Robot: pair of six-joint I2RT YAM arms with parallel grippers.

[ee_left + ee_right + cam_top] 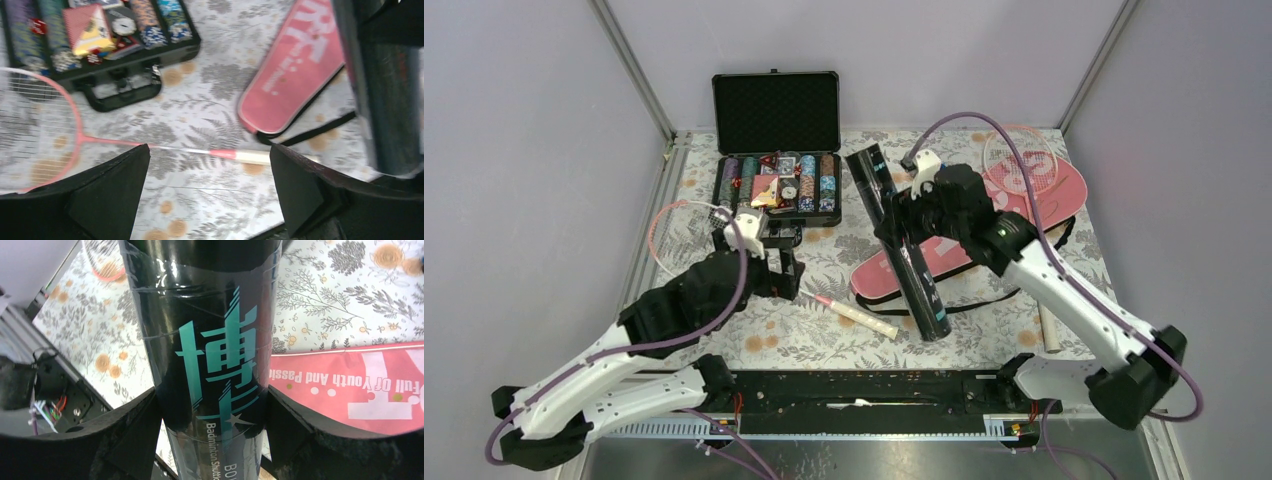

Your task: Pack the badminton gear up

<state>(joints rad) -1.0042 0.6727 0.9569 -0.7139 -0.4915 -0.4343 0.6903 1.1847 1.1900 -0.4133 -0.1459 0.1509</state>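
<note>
From overhead, you see the right gripper point(906, 225) clamped around the long black tube with teal print point(924, 295). The tube slants across the near end of the pink "SPORT" racket cover with black strap point(1034, 195). The left gripper point(779, 262) hangs over a pink-framed racket with a white handle point(864, 317) on the floral tablecloth point(824, 345). Your left wrist view shows both fingers spread wide and holding nothing, with that racket's shaft lying on the cloth below them. Your right wrist view shows the fingers pressed against both sides of the glossy tube, with the pink cover beneath.
</note>
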